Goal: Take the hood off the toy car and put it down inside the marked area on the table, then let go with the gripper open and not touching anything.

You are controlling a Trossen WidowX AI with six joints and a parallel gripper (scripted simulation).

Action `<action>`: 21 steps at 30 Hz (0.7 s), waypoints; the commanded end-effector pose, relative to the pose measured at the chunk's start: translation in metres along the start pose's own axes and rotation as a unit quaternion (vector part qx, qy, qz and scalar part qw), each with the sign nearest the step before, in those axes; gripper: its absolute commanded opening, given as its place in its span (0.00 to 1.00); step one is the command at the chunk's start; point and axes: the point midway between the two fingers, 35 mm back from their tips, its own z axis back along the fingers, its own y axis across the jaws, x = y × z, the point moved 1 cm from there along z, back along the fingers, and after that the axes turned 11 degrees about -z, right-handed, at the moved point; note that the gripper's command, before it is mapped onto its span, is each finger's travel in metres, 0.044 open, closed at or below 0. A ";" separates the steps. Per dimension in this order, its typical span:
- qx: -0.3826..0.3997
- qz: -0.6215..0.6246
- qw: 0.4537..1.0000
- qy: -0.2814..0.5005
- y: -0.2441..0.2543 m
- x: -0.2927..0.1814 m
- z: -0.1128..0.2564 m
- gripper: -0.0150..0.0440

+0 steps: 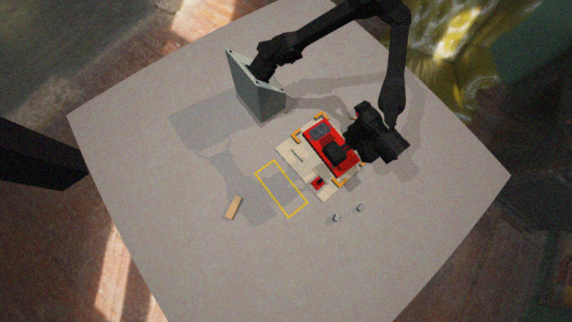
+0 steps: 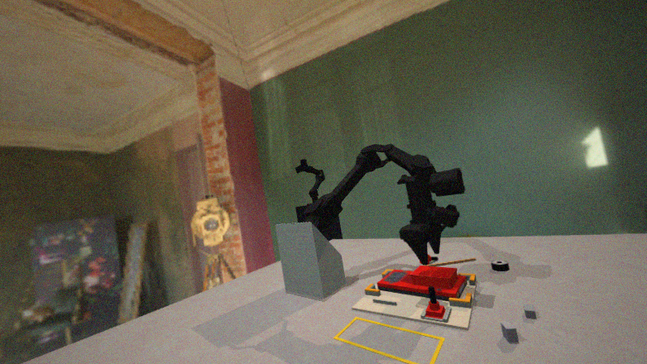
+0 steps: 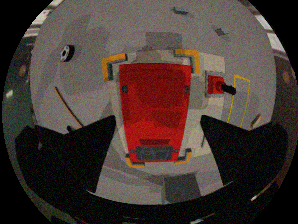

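The red toy car (image 1: 322, 140) (image 2: 390, 281) (image 3: 142, 134) sits on a cream board between orange corner brackets. A raised red panel, apparently the hood (image 1: 349, 165) (image 2: 436, 275) (image 3: 156, 75), is on the car, at the end away from the grey grille. My gripper (image 2: 430, 257) (image 3: 159, 119) is open and empty. It hangs above the car, with its fingers wide apart on either side of the car in the wrist view; contact is not visible. The marked area is a yellow outline (image 1: 271, 195) (image 2: 400, 328) (image 3: 245, 102) on the table beside the board.
A red stand with a black stick (image 1: 317, 183) (image 2: 435, 309) (image 3: 216, 85) rises from the board near the outline. A tall grey block (image 1: 255, 94) (image 2: 300, 262) stands behind. A wooden block (image 1: 233, 207), two grey cubes (image 1: 336, 217) (image 1: 360, 207), a thin rod (image 2: 452, 261) and a wheel-like piece (image 2: 500, 266) lie around.
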 end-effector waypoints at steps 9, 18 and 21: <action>0.002 -0.002 1.000 0.001 0.000 -0.001 -0.011 1.00; 0.002 -0.002 1.000 0.001 0.001 -0.001 -0.019 1.00; 0.002 -0.002 1.000 0.001 0.001 -0.002 -0.021 1.00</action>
